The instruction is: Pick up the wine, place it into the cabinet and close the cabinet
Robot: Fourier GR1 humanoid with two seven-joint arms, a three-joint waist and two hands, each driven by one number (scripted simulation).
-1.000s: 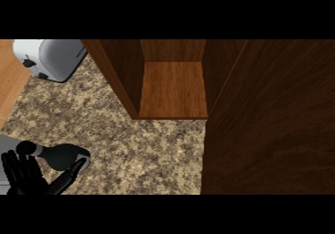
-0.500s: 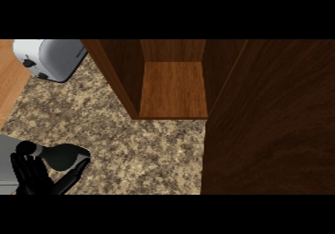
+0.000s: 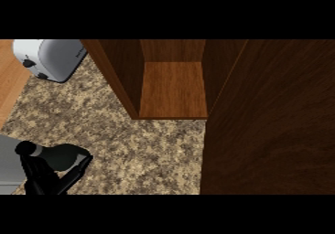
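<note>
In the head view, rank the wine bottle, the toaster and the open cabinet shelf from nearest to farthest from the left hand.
1. wine bottle: beside the left hand, lower left.
2. cabinet shelf: up and right, centre.
3. toaster: top left corner; its distance is close to the shelf's.

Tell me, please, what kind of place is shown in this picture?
Most likely a kitchen. A speckled granite-like counter holds a white toaster at the upper left, and an open wooden cabinet stands on it. The robot's left hand shows at the lower left, fingers open beside a dark wine bottle.
</note>
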